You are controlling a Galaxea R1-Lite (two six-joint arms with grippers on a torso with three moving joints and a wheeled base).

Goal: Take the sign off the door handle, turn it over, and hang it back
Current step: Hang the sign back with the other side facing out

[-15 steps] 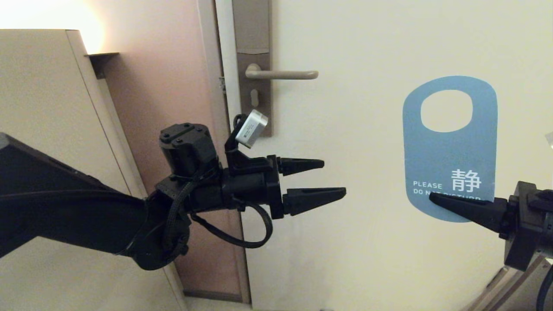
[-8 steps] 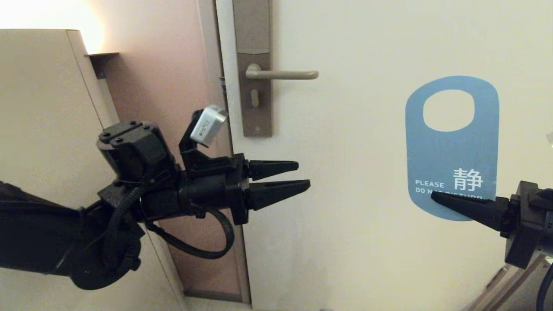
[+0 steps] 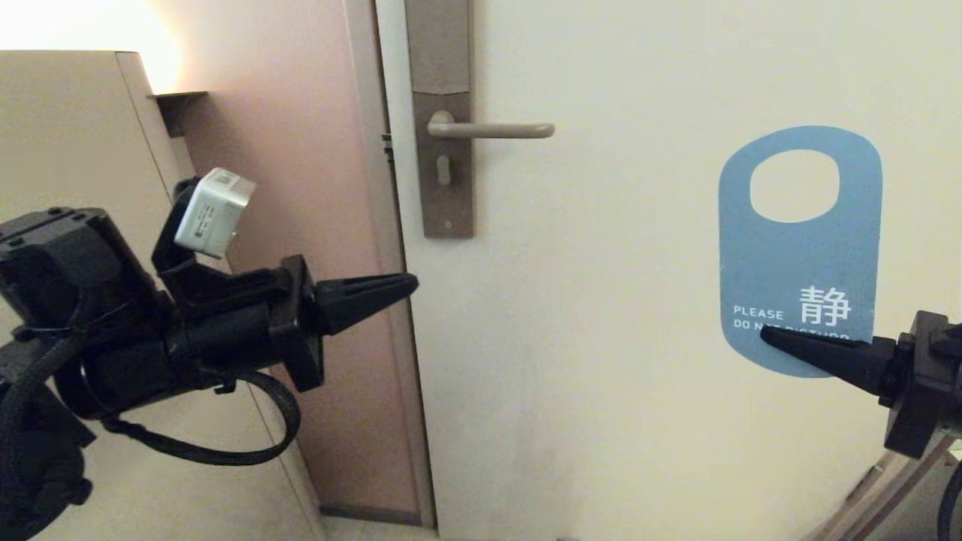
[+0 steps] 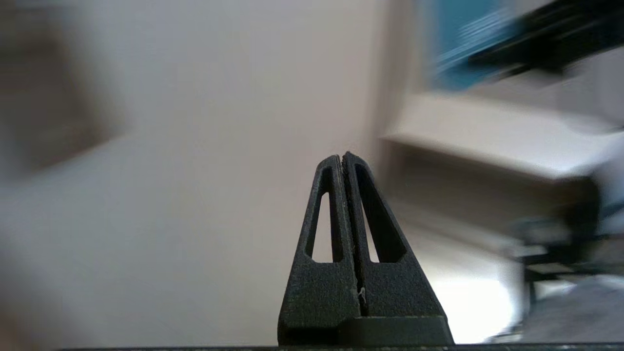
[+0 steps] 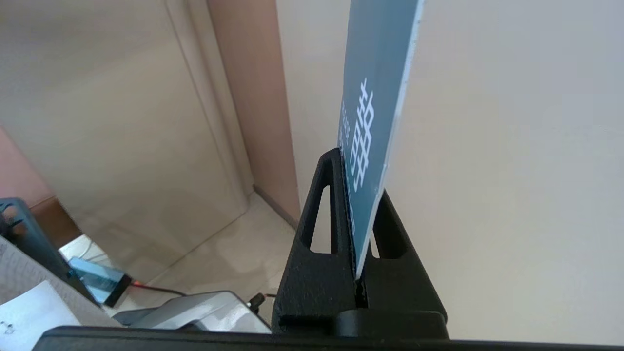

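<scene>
The blue sign [image 3: 797,255] is held upright in front of the door, far right of the door handle [image 3: 490,130], with its oval hole at the top and white lettering facing me. My right gripper [image 3: 768,333] is shut on the sign's bottom edge; the right wrist view shows the sign [image 5: 375,112] clamped edge-on in the right gripper [image 5: 358,170]. My left gripper [image 3: 412,283] is shut and empty, low left of the handle by the door frame. In the left wrist view the left gripper [image 4: 342,157] has its fingers pressed together.
The handle sits on a tall brownish lock plate [image 3: 443,113] with a keyhole. A beige cabinet [image 3: 83,150] stands at the left beside the pink wall. The cream door [image 3: 616,338] fills the middle and right.
My left gripper has drawn back to the left, away from the sign, and closed. The right gripper has carried the sign slightly right and up.
</scene>
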